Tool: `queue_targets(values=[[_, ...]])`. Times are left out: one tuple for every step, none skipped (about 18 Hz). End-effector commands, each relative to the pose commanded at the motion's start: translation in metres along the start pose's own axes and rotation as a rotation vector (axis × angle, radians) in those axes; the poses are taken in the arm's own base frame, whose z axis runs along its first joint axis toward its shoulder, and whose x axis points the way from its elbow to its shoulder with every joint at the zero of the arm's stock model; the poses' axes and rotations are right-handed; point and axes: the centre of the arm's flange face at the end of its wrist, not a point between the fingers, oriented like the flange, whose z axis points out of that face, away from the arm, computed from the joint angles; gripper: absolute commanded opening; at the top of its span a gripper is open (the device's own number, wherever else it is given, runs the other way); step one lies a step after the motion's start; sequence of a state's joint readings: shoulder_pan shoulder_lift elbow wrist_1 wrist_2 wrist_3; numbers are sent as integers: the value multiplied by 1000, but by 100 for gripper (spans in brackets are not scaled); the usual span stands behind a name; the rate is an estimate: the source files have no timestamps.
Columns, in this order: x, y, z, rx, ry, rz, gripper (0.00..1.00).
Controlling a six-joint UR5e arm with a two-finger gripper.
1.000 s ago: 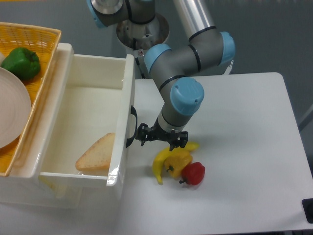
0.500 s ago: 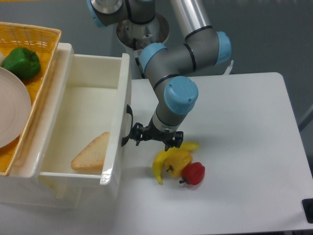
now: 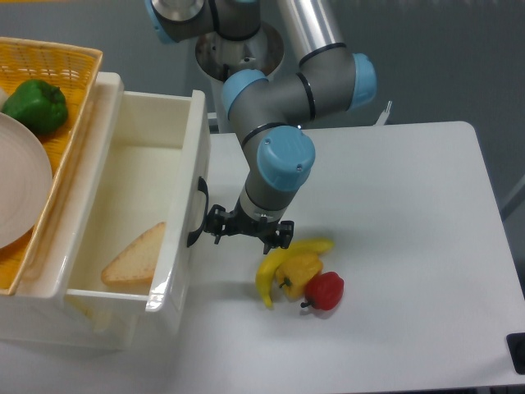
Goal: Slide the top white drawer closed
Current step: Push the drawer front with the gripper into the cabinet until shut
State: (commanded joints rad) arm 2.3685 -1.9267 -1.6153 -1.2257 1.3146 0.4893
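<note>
On the white table (image 3: 410, 246), hand (image 3: 215, 227) meets top white drawer (image 3: 176, 246).

The drawer (image 3: 176, 238) looks like glossy white plastic. The basket (image 3: 70, 61) is woven wicker. The table (image 3: 410, 246) is smooth and matt.

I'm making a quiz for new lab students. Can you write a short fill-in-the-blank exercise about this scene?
1. Inside the glossy white plastic top drawer lies a triangular slice of ____.
2. The black two-finger gripper is beside the drawer's curved black ____.
3. In the woven yellow basket sits a ____ bell pepper.

Missing words: bread; handle; green
</note>
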Motion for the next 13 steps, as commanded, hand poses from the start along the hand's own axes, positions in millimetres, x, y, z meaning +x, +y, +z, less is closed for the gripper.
queue_targets(values=[[4, -1, -1, 1, -1, 8, 100], [6, -2, -2, 3, -2, 12, 100], [11, -2, -2, 4, -3, 20, 100], [18, -5, -2, 2, -6, 33, 100], [23, -6, -1, 0, -9, 42, 100], [28, -7, 0, -2, -10, 51, 100], [32, -8, 1, -1, -9, 58, 100], [34, -9, 1, -1, -9, 63, 100], [40, -10, 2, -2, -9, 72, 100], [44, -10, 3, -2, -10, 80, 100], [46, -13, 0, 4, -12, 86, 100], [50, -14, 0, 5, -13, 94, 100], [55, -16, -1, 6, -16, 103, 100]])
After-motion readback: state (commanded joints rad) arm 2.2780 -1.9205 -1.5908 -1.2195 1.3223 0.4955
